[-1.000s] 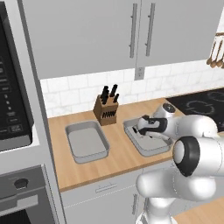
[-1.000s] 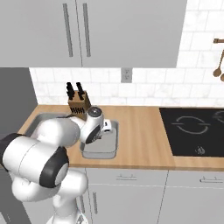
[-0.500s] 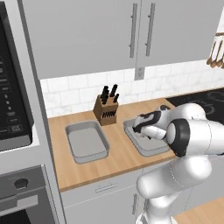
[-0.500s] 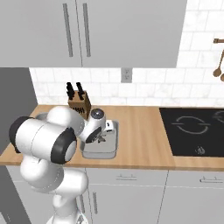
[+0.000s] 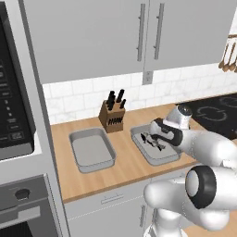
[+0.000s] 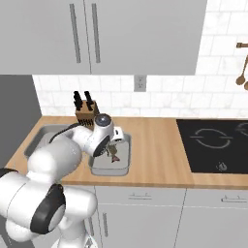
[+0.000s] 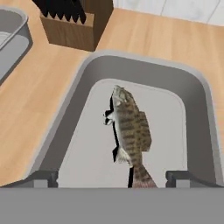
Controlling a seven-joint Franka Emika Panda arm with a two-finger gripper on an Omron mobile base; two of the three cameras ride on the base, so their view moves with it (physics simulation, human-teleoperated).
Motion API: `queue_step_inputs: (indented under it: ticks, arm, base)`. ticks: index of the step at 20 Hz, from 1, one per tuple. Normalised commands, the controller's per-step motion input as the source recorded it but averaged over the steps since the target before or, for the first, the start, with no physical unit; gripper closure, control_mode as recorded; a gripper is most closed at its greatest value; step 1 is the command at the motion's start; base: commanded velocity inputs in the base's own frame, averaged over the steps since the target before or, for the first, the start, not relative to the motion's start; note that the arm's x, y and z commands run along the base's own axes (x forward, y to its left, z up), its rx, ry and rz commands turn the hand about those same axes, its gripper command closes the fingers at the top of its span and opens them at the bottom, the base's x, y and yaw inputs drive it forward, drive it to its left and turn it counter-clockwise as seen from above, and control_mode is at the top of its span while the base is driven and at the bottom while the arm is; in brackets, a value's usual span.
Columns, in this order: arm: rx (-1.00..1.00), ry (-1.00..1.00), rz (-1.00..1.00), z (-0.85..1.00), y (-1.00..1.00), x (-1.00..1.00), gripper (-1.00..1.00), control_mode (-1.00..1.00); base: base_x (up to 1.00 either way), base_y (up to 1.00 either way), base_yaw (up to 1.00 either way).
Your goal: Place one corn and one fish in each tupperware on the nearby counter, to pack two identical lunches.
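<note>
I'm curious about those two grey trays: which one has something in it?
The tupperware right of the knife block, under the claw, holds a fish. The other tupperware, further left, is bare.

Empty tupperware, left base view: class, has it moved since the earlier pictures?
No. The empty tupperware lies where it did, same gap from the knife block on the counter.

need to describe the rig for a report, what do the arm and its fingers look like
The arm is glossy white with rounded, bulbous links and dark grey to black joint caps. Its wrist ends in a dark gripper with two small dark grey fingers. No markings are visible.
</note>
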Motion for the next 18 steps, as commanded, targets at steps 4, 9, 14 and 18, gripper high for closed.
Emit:
queue_step_inputs:
  ticks: [4, 9, 14, 18]
  arm:
    - [0.0, 0.0, 0.0, 0.86, 0.01, -0.67, -1.0, -1.0]
    - [0.0, 0.0, 0.0, 0.67, 0.0, -0.88, -1.0, -1.0]
    - [0.0, 0.0, 0.0, 0.73, 0.01, -0.5, -1.0, -1.0]
    - [0.0, 0.0, 0.0, 0.64, 0.14, -0.24, -1.0, -1.0]
  base:
    - [0.0, 0.0, 0.0]
    - [0.0, 0.0, 0.0]
    - [0.0, 0.0, 0.0]
    - [0.0, 0.0, 0.0]
